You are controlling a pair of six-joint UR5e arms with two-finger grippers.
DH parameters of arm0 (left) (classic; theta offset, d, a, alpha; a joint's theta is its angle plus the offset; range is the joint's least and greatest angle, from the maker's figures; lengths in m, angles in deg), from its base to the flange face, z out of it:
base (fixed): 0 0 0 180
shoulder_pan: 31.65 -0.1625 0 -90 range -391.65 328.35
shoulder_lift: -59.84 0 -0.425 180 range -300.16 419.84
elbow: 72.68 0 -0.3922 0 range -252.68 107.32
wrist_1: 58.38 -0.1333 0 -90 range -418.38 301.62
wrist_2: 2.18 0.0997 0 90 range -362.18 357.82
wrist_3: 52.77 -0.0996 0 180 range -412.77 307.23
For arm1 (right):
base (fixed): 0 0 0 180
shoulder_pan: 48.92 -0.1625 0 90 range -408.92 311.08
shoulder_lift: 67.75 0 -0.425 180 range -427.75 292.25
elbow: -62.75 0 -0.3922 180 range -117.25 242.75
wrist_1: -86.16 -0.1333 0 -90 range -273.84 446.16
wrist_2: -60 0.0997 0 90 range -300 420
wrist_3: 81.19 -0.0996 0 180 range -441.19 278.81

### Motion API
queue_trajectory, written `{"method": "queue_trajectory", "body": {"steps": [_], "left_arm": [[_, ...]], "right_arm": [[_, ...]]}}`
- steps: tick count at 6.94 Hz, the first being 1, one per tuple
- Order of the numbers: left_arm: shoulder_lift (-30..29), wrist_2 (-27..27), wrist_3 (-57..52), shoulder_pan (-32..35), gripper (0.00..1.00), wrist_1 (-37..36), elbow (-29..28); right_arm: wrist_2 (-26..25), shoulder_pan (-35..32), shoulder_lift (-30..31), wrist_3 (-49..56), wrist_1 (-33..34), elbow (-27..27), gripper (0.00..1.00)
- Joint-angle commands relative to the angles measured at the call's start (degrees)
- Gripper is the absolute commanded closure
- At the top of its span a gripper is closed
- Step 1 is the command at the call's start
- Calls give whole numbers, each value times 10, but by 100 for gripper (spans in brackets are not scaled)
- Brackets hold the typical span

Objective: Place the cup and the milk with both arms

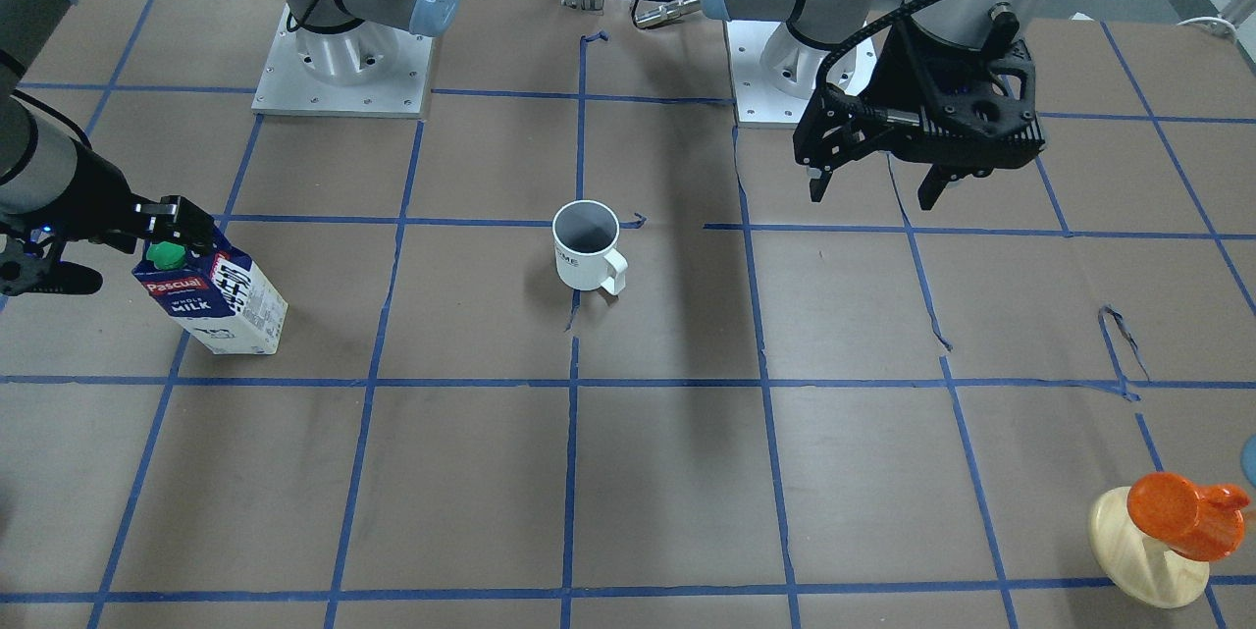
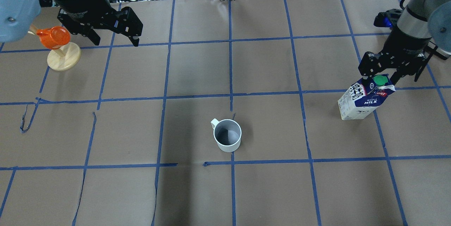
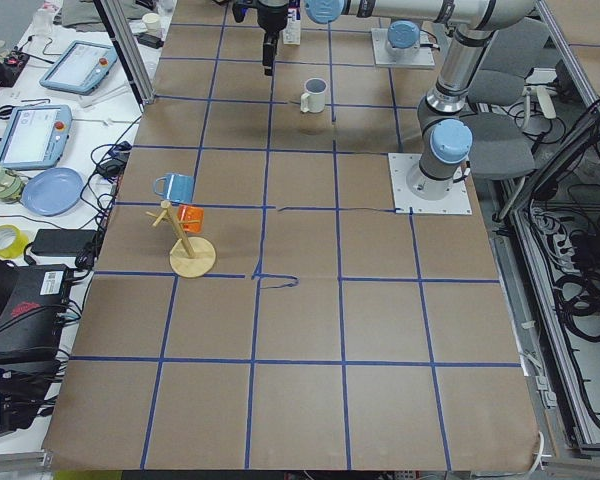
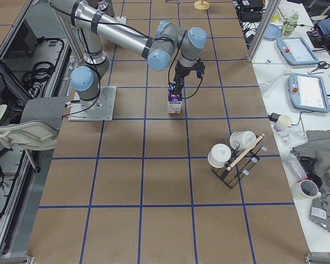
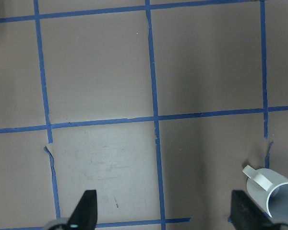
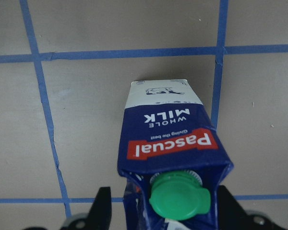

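The white cup (image 1: 586, 246) stands upright mid-table, away from both grippers; it also shows in the overhead view (image 2: 228, 136) and at the lower right edge of the left wrist view (image 5: 278, 191). The blue and white milk carton (image 1: 221, 300) stands upright on the table on the robot's right side (image 2: 363, 102). My right gripper (image 2: 380, 79) is open, with its jaws either side of the carton's gable top and green cap (image 6: 177, 196), a small gap showing on one side. My left gripper (image 1: 873, 195) is open and empty, raised above the table far from the cup (image 2: 116, 42).
An orange cup on a pale wooden stand (image 2: 63, 60) is well away from the left gripper, at the table's far left edge (image 1: 1173, 521). A rack with white cups (image 4: 231, 154) stands beyond the milk on the right end. The arm bases (image 1: 343, 60) are at the robot's edge.
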State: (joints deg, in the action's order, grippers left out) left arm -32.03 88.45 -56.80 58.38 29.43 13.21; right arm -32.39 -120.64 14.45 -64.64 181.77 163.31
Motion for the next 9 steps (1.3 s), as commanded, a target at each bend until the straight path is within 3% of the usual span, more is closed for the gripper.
{"method": "queue_trajectory", "body": {"steps": [1,2,3,4,5,7,9], "left_arm": [[-4,-12,10,1,2,-6,0],[0,-11,7,-3,0,-7,-1],[-1,-11,8,-4,0,-8,-3],[-2,-11,8,-4,0,-8,-2],[-2,-11,8,-4,0,-9,-1],[-2,-12,10,-4,0,-10,1],[-2,-11,10,-4,0,-9,1]], "right_arm": [[-5,-2,-2,4,34,20,28],[-8,-2,-2,9,32,19,35],[-8,-2,-1,15,29,18,50],[-9,-2,-1,16,26,16,74],[-8,-2,1,17,24,15,81],[-6,-4,2,18,22,-5,81],[1,-60,3,3,-14,-32,81]]}}
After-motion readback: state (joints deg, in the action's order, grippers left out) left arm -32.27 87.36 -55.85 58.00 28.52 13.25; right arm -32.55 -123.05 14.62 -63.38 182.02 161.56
